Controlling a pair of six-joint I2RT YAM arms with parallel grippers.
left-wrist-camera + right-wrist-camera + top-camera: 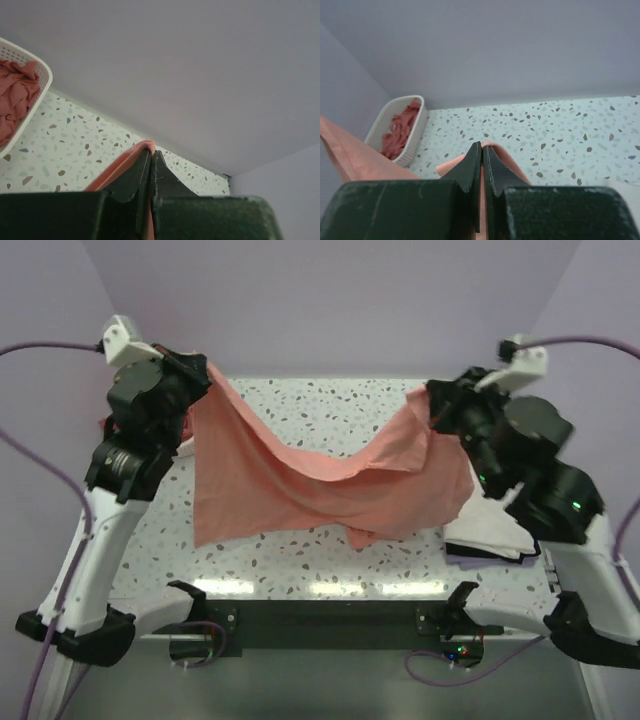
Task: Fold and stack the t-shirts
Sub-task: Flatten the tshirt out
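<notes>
A salmon-pink t-shirt (300,480) hangs stretched between both grippers above the speckled table, sagging in the middle, its lower edge resting on the table. My left gripper (207,375) is shut on its upper left corner; the pink cloth (120,162) shows beside the closed fingers. My right gripper (432,405) is shut on the upper right corner, and pink cloth (512,162) wraps its fingers. A folded white t-shirt (490,535) lies at the right under my right arm, partly hidden. More pink shirts (397,130) fill the basket.
A white lattice basket (382,122) stands at the table's far left corner, also seen in the left wrist view (37,95). The speckled table (330,405) is enclosed by lilac walls at the back and sides. A dark bar (330,620) runs along the near edge.
</notes>
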